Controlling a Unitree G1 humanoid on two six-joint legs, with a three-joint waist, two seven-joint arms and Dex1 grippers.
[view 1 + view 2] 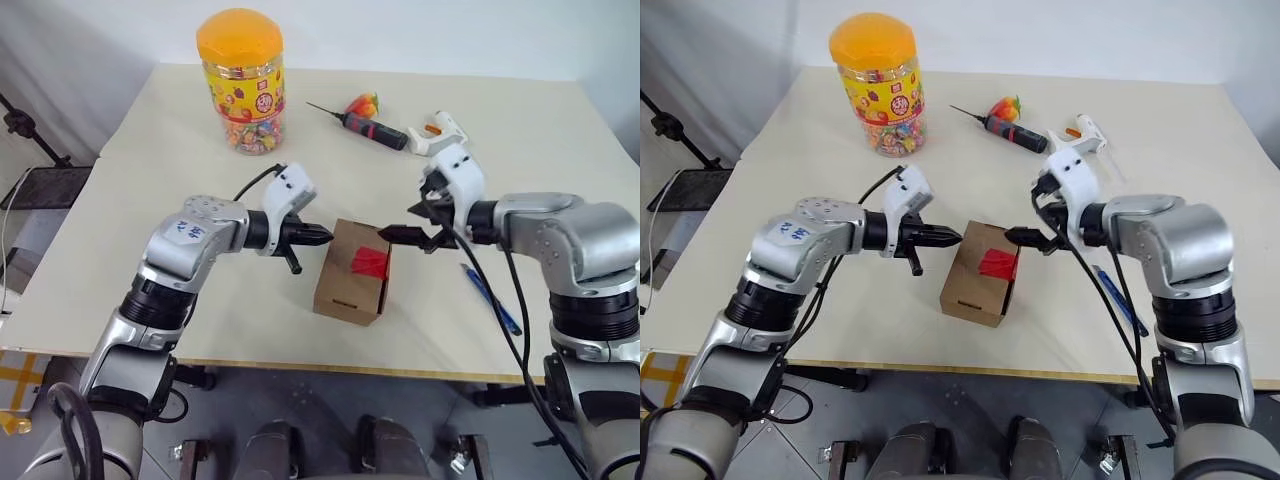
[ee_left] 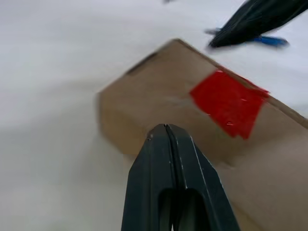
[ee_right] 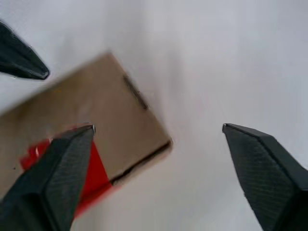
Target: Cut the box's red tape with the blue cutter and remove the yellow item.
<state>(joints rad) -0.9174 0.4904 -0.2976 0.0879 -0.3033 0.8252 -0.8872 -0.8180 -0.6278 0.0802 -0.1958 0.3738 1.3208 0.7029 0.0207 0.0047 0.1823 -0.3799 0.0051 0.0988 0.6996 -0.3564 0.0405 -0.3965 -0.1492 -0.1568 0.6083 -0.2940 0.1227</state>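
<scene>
The brown cardboard box (image 1: pixel 345 280) lies on the table near the front edge, with the red tape (image 1: pixel 370 262) on its top. My left gripper (image 1: pixel 322 236) is shut and empty, its tips just left of the box's top edge. My right gripper (image 3: pixel 159 130) stands open and empty above the box's right side; one finger (image 1: pixel 400 235) points at the tape. The blue cutter (image 1: pixel 490 298) lies on the table to the right of the box, under my right arm. In the left wrist view the tape (image 2: pixel 226 103) lies beyond the shut fingers. The yellow item is out of view.
A tall candy jar (image 1: pixel 240 80) with an orange lid stands at the back left. A black-and-red needle-tipped tool (image 1: pixel 372 125), a small red-and-orange object (image 1: pixel 362 104) and a white tool (image 1: pixel 437 130) lie at the back of the beige table (image 1: pixel 150 200).
</scene>
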